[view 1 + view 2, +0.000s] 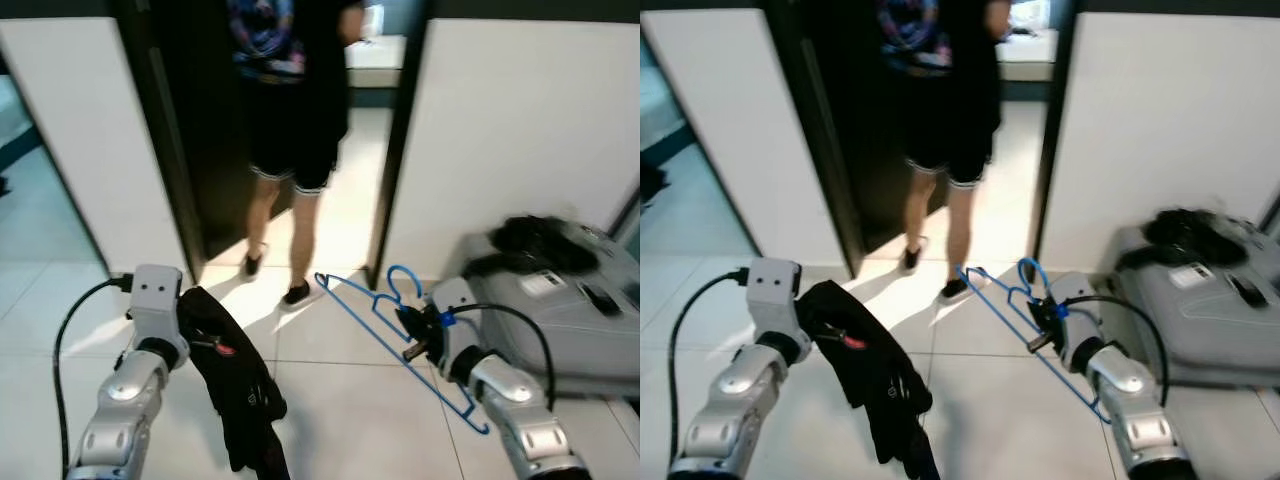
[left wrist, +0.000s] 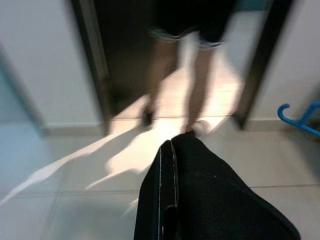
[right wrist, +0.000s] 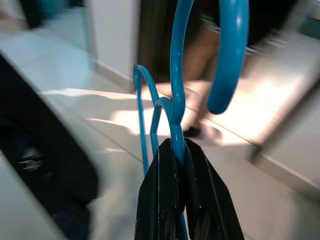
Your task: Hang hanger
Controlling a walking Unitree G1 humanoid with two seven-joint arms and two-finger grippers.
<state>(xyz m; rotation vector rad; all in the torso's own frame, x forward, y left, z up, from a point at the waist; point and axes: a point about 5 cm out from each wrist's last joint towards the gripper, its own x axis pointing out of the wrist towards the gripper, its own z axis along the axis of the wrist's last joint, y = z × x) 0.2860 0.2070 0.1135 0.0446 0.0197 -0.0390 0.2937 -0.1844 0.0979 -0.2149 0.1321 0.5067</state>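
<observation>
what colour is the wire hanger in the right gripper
Blue; the thin wire hanger shows best in the right wrist view, clamped in the right gripper.

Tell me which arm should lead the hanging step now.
Right, probably. The right gripper is shut on the blue hanger just below its hook, which is free. The left gripper is occupied holding the black garment.

Pale glossy tiled floor (image 1: 330, 400) underfoot, thin dark grout lines crossing it. Ahead, two plain white wall panels (image 1: 520, 130) flank a dark-framed open doorway (image 1: 395, 150). Sunlight pours through the gap and lands in a bright patch on the tiles. A person in black shorts and dark shoes (image 1: 290, 130) stands in that doorway. Off to the right sits a grey hard-shell suitcase (image 1: 560, 310), with a dark bundle (image 1: 535, 240) on top.
</observation>
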